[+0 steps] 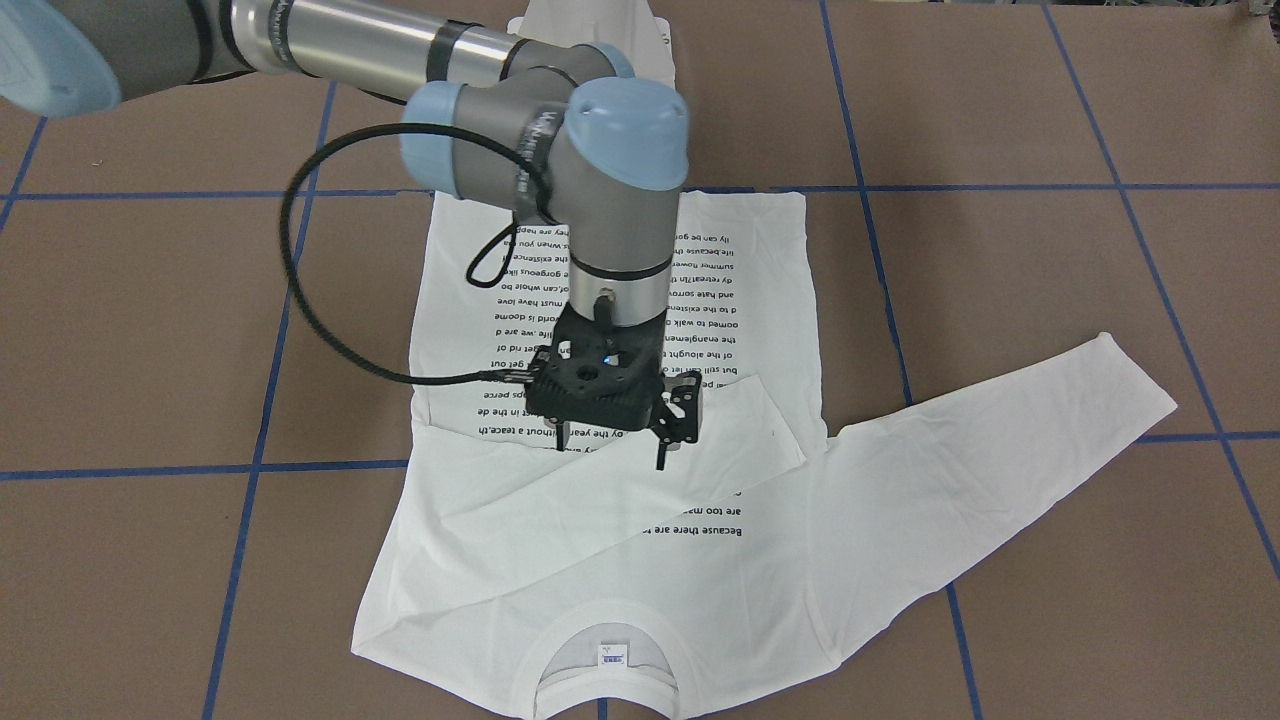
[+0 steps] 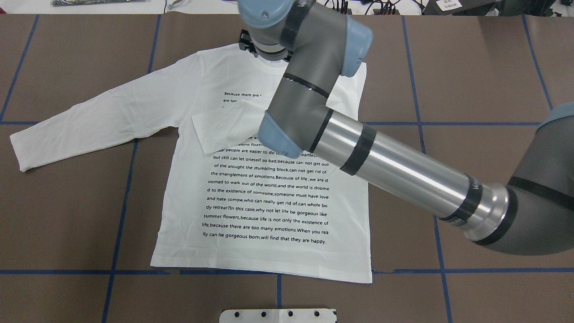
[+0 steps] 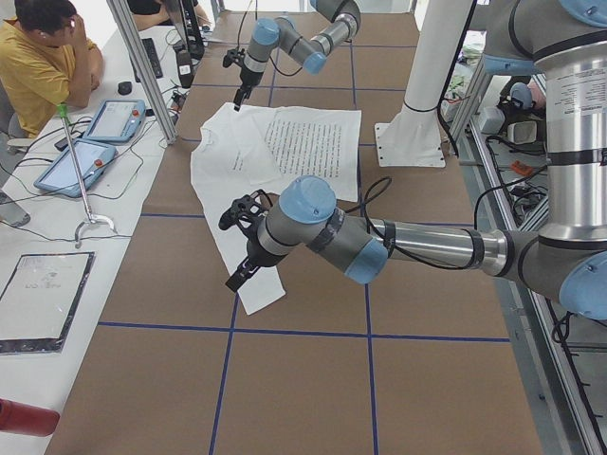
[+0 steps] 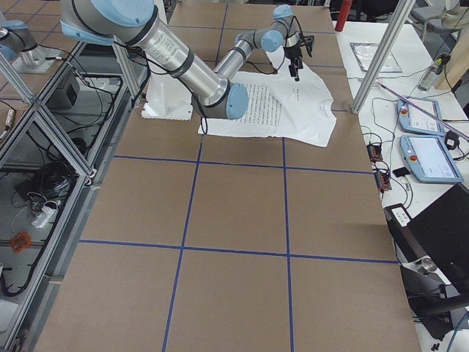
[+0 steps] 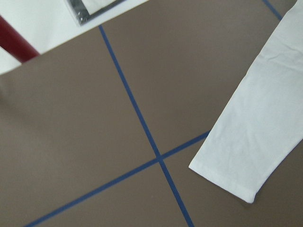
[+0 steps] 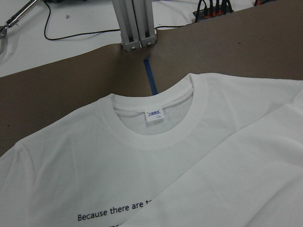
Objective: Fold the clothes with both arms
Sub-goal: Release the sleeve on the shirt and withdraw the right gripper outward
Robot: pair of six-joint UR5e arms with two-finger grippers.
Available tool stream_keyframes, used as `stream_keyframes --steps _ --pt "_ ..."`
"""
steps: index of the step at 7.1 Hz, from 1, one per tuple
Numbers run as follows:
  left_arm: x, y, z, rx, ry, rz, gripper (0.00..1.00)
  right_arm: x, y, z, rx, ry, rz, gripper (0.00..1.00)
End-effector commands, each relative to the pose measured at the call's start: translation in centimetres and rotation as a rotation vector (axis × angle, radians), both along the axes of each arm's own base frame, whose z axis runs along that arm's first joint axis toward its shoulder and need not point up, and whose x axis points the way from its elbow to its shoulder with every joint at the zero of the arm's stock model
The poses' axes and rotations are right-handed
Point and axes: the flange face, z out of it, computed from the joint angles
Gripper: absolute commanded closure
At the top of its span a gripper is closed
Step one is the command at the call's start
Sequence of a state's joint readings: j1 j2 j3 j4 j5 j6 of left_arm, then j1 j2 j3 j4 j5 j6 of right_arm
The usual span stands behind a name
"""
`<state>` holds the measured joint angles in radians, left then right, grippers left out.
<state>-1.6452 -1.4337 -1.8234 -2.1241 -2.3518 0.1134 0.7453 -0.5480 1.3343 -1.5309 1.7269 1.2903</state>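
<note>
I see the shirt (image 2: pixel 287 255) lying flat on the tabletop (image 2: pixel 67 215), print side up. Its hem is nearest the white base plate (image 2: pixel 278 315) and its collar (image 6: pixel 151 137) is farthest from it. The hem runs almost along the blue tape line (image 2: pixel 224 272) just out from the plate. The cloth is white with many lines of black text. A small label (image 6: pixel 154 115) with blue print shows inside the round collar.

The right sleeve (image 1: pixel 560 500) is folded across the chest and covers part of the top lines of text. The left sleeve (image 2: pixel 89 116) lies stretched out, well off to the plate's left. Its cuff (image 5: pixel 236 175) lies flat beside a crossing of tape lines.

The right pincer (image 1: pixel 610 455) hangs over the chest on the side far from the plate, fingers down and spread, holding nothing. The left pincer (image 3: pixel 242 275) is by the outstretched cuff. I only get it from the side camera, so I cannot tell whether it is open or closed.

Out from the plate on the right, the tabletop is bare brown right up to the shirt's side seam. Past the collar, farthest from the plate, the brown surface soon ends at an aluminium post (image 6: pixel 137 23).
</note>
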Motion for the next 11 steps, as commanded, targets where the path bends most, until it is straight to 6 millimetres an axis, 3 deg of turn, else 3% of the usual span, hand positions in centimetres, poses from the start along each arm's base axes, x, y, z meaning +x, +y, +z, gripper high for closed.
stream_keyframes --steps 1,2,3,4,5,6,8,11 --pt "2.0 0.1 -0.9 0.04 0.062 0.053 0.0 18.2 -0.5 10.8 0.065 -0.003 -0.216 0.0" --pt "5.8 0.3 0.4 0.009 0.077 0.12 0.0 26.6 0.4 15.8 0.105 0.007 -0.281 0.0" --pt "10.1 0.0 1.5 -0.077 0.127 0.135 0.0 32.2 3.7 21.1 0.121 0.036 -0.313 0.0" --pt "13.6 -0.1 2.7 -0.104 0.139 0.029 0.0 36.5 6.6 24.9 0.126 0.069 -0.32 0.0" --pt "17.3 1.1 6.4 -0.124 0.18 -0.04 0.0 39.3 8.9 27.8 0.137 0.102 -0.342 0.0" --pt "19.8 2.1 10.0 -0.142 0.217 -0.058 0.0 40.7 10.2 28.9 0.126 0.108 -0.332 0.0" --pt "24.6 3.1 12.6 -0.162 0.173 -0.069 0.06 40.9 10.4 29.4 0.118 0.11 -0.327 0.0" --pt "26.1 3.6 14.5 -0.18 0.133 -0.064 0.08 41.0 10.7 29.9 0.108 0.114 -0.325 0.0"
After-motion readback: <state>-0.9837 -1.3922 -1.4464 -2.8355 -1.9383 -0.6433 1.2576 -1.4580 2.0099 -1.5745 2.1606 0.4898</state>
